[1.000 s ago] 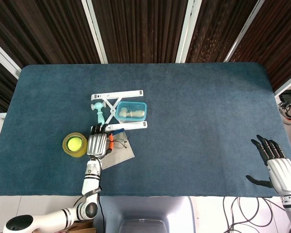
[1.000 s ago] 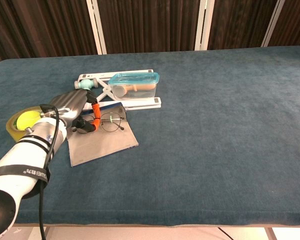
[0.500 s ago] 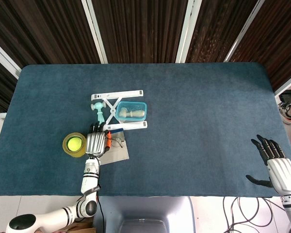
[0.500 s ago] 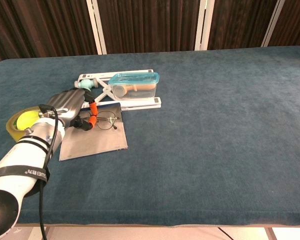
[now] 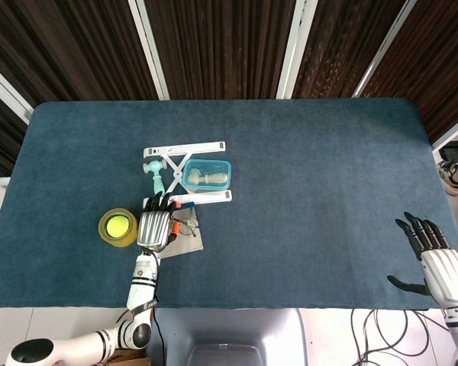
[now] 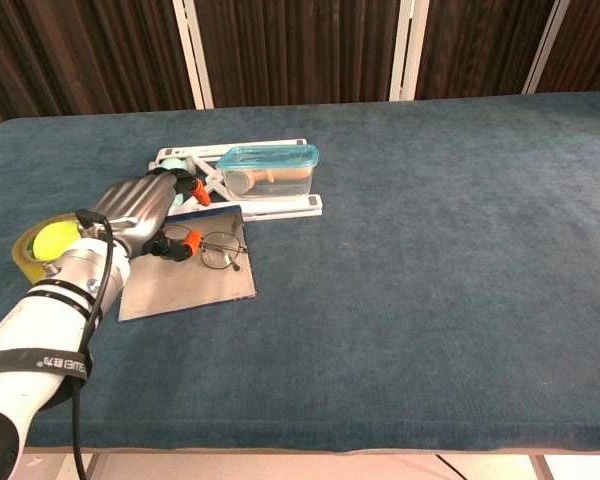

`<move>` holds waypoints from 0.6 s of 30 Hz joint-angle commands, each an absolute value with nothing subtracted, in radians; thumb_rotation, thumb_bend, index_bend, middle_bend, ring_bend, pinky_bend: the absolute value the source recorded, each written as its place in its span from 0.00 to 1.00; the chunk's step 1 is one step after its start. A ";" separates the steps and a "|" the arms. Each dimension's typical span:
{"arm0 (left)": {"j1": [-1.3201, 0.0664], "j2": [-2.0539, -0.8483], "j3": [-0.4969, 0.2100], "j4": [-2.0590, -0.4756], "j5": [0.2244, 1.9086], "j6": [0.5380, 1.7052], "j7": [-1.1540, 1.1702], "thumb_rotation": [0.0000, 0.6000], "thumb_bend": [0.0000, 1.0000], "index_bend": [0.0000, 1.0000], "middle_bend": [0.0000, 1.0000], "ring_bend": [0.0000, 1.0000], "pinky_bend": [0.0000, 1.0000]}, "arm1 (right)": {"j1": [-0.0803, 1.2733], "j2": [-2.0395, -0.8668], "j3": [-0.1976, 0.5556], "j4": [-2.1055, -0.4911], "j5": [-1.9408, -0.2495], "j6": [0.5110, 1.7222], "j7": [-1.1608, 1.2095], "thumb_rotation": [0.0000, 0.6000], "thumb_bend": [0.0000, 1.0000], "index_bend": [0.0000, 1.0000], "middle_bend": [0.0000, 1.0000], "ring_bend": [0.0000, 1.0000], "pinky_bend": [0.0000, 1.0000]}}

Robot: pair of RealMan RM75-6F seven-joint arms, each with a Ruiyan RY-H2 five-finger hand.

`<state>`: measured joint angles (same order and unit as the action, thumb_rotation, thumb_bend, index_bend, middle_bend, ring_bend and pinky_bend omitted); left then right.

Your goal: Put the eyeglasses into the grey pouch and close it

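Observation:
The thin wire eyeglasses (image 6: 216,250) lie flat on the grey pouch (image 6: 190,285), which rests on the blue table left of centre. My left hand (image 6: 143,208) is at the pouch's left edge with its fingers spread. An orange-tipped finger (image 6: 196,189) is lifted away over the white stand, and the thumb tip (image 6: 172,245) sits at the middle of the glasses, between the lenses. From the head view, the left hand (image 5: 155,225) covers the pouch's left part and the eyeglasses (image 5: 187,226) show beside it. My right hand (image 5: 437,265) hangs open, off the table's front right corner.
A tape roll with a yellow-green ball inside (image 6: 44,246) sits just left of my left hand. Behind the pouch lie a white folding stand (image 6: 285,206), a clear blue-lidded box (image 6: 270,170) and a teal object (image 6: 170,168).
The left hand slid the pouch and glasses slightly left, then its upper fingers lifted off the glasses and spread. The glasses now lie loose on the pouch. The right hand stayed still.

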<state>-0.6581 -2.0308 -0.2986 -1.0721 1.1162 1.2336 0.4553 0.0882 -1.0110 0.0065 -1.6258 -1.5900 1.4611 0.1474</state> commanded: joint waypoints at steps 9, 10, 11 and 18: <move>-0.644 -2.016 -0.228 -1.226 1.260 1.267 0.336 1.00 0.32 0.00 0.00 0.00 0.08 | 0.085 -1.008 0.002 -1.624 -1.603 1.470 0.161 1.00 0.17 0.00 0.00 0.00 0.05; -0.649 -2.024 -0.230 -1.219 1.257 1.259 0.339 1.00 0.32 0.00 0.00 0.00 0.07 | 0.085 -1.007 0.002 -1.623 -1.604 1.470 0.163 1.00 0.17 0.00 0.00 0.00 0.05; -0.656 -2.035 -0.234 -1.208 1.250 1.246 0.345 1.00 0.32 0.00 0.00 0.00 0.07 | 0.085 -1.007 0.001 -1.623 -1.606 1.470 0.165 1.00 0.17 0.00 0.00 0.00 0.05; -0.692 -2.096 -0.278 -1.106 1.216 1.201 0.352 1.00 0.32 0.00 0.00 0.00 0.04 | 0.087 -1.002 0.002 -1.618 -1.604 1.469 0.179 1.00 0.17 0.00 0.00 0.00 0.05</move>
<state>-0.6793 -2.0774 -0.2628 -1.1340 1.2265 1.2138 0.3549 0.0866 -1.0027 0.0022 -1.6180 -1.6045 1.4693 0.1791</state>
